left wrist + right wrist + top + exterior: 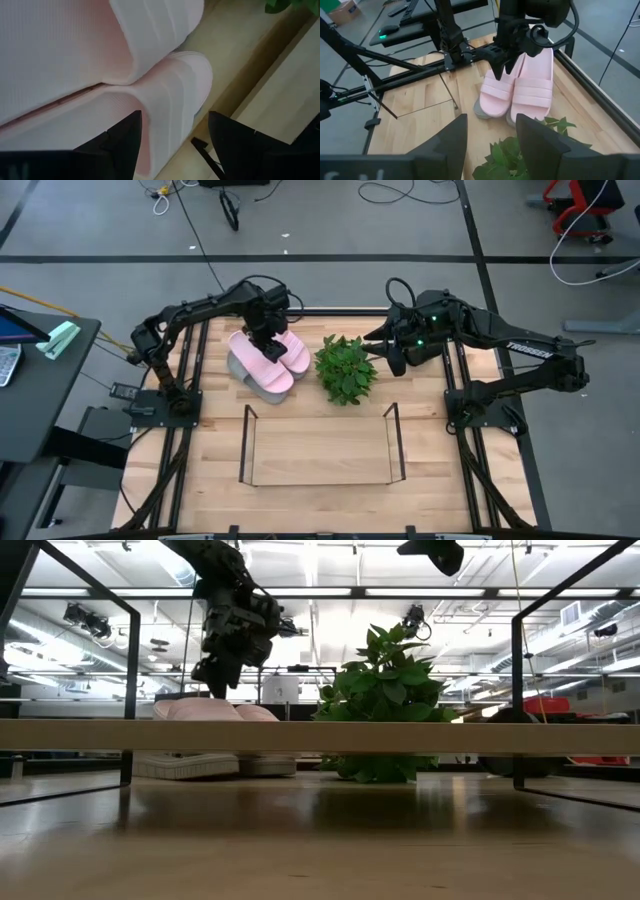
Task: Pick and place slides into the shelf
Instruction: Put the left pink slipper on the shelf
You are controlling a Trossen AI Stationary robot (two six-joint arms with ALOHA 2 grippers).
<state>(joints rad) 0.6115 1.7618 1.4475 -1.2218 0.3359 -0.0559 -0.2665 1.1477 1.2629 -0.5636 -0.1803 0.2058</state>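
While the right claw [384, 347] waits spread beside the plant [346, 367], the left claw [504, 64], fingers apart and empty, hovers over the pink slides [270, 355] stacked on grey ones, apparently about to descend, grip one strap, and carry it to the empty shelf [320, 445].

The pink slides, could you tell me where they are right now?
In the high view the pink slides lie stacked on grey ones at the table's back left, under the open left gripper, beside the plant.
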